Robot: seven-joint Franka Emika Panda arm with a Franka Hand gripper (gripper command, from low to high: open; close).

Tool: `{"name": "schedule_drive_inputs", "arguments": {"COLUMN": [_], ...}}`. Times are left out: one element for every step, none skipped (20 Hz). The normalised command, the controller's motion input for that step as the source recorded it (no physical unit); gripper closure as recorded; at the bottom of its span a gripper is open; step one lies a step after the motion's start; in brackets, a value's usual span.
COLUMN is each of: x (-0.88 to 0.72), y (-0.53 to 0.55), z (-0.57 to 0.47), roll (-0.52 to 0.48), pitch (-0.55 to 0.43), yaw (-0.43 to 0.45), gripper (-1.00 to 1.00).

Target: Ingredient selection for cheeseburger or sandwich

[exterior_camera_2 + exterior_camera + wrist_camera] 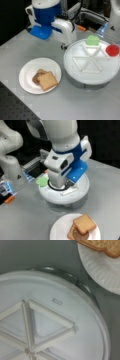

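Sandwich stack (pixel 45 79) — toast over dark patty, skewed, on white plate (pixel 27 75) just beside sectioned tray (pixel 75 50). Green piece (pixel 92 40), red disc (pixel 112 50) on tray's far rim. Gripper visible, holding nothing; open or closed cannot tell. Your risk: skewed toast sliding if nudged.

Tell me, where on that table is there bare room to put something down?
In a front view, bare grey table runs below the white plate and the divided tray. Most tray compartments are bare; the green leafy piece and red disc sit on its far edge. The plate's right half carries the toast stack. Behind, the arm and clutter crowd things.
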Motion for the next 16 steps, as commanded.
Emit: {"name": "schedule_drive_inputs", "arguments": {"x": [-0.25,-0.22,-0.19,-0.17,-0.15,-0.14,-0.14,-0.13,-0.13,-0.14,-0.13,-0.11,-0.1,-0.08,-0.07,-0.06], "y": [0.2,0.15,0.11,0.07,0.05,0.03,0.02,0.02,0.03,0.03,0.03,0.03,0.04,0.04,0.05,0.05], "z": [-0.07,-0.07,-0.07,-0.07,-0.08,-0.08,-0.08,-0.09,-0.09,-0.09,-0.08,-0.08,-0.07,-0.08,-0.08,-0.09], "roll": [-0.203,-0.195,-0.189,-0.184,-0.18,-0.177,-0.175,-0.174,-0.174,-0.174,-0.134,-0.11,-0.104,-0.114,-0.116,-0.117], "pitch": [-0.126,-0.126,-0.126,-0.125,-0.122,-0.12,-0.119,-0.117,-0.116,-0.116,-0.076,-0.057,-0.052,-0.048,-0.048,-0.048], "yaw": [-0.023,-0.017,-0.014,-0.011,-0.015,-0.019,-0.021,-0.021,-0.02,-0.019,0.029,0.032,0.033,0.022,0.02,0.019], "gripper": [-1.0,-1.0,-1.0,-1.0,-1.0,-1.0,-1.0,-1.0,-1.0,-1.0,-1.0,-1.0,-1.0,-1.0,-1.0,-1.0]}}
